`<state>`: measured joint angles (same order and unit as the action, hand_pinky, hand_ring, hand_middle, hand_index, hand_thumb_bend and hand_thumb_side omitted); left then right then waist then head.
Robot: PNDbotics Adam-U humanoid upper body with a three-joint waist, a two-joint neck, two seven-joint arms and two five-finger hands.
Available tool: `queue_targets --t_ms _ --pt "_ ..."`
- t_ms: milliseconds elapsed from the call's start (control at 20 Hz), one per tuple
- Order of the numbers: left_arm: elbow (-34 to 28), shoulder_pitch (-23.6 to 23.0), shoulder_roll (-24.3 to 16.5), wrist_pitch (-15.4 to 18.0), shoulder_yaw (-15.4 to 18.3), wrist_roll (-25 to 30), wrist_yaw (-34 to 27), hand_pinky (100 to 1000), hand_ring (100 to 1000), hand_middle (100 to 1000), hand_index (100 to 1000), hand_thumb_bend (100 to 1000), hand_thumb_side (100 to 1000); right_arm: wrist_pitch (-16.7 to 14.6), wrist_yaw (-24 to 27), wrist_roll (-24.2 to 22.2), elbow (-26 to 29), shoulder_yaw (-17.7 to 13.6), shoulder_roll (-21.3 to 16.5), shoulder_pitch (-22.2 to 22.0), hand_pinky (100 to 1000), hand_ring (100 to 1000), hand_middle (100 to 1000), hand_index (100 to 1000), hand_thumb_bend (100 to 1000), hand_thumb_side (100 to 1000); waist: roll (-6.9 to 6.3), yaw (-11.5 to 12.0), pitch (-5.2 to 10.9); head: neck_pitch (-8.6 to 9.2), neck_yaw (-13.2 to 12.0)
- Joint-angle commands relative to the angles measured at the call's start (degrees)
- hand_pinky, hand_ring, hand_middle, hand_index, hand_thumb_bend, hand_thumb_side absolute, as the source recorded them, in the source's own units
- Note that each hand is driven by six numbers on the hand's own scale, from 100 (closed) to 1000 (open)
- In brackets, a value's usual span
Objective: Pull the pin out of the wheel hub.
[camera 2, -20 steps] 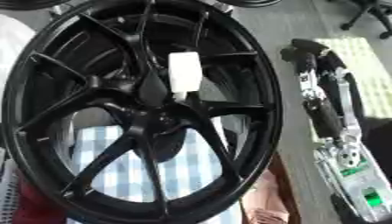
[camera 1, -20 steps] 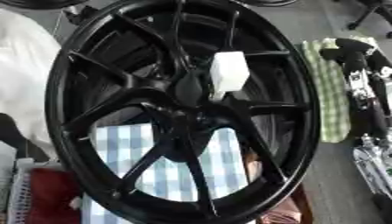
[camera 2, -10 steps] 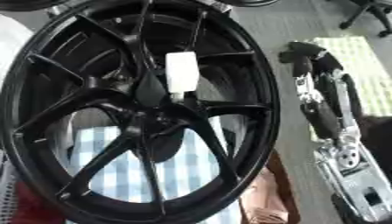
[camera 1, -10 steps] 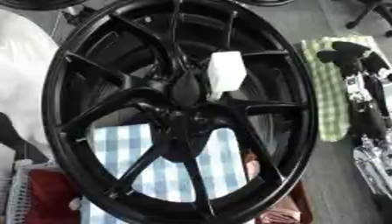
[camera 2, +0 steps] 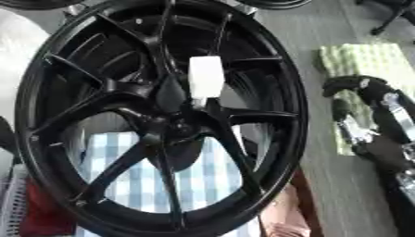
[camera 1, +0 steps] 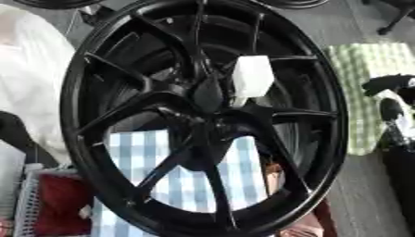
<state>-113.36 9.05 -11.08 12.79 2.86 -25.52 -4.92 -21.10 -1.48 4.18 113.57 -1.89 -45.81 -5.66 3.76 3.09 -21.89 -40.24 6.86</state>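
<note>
The robot's right hand (camera 2: 365,111) hangs with its black fingers curled on nothing, well right of the glossy black spoked metal wheel (camera 2: 48,111). A white blocky pin (camera 2: 205,77) stands at the hub, to the hand's left.

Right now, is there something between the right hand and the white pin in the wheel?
Nothing visible blocks the way. The right hand shows at the right, beyond the rim of the wheel. The pin stands out of the hub toward the camera, so the hand would only have to pass over the rim and spokes.
</note>
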Motion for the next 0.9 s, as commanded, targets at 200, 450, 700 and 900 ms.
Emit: queue_targets --t_ms 200,450,700,900 --pt "-1.2 -0.1 -1.6 -0.1 -0.4 0.5 0.0 826 728 664 786 247 645 -0.2 -4.4 -1.8 1.0 -0.7 -9.2 -0.1 886 777 635 777 100 516 -0.18 0.1 1.87 0.1 -0.5" --pt "-1.2 -0.1 -1.9 -0.2 -0.7 0.8 -0.1 826 729 665 786 244 646 -5.0 -6.8 -6.9 1.0 -1.4 -14.9 2.2 881 787 667 779 100 406 -0.12 0.2 2.02 0.08 -0.6" --pt "-1.2 -0.2 -2.3 -0.3 -1.0 1.3 -0.1 826 729 665 786 240 649 -6.4 -5.7 -12.4 1.0 -1.3 -20.8 6.3 877 788 675 778 100 450 0.0 0.5 2.12 -0.12 -0.6" --pt "-1.2 -0.4 -2.4 -0.5 -1.3 1.7 -0.3 827 729 665 786 237 650 -2.5 -0.6 -16.0 1.0 0.2 -24.7 9.5 875 785 669 777 100 544 0.05 0.9 2.22 -0.46 -0.5"
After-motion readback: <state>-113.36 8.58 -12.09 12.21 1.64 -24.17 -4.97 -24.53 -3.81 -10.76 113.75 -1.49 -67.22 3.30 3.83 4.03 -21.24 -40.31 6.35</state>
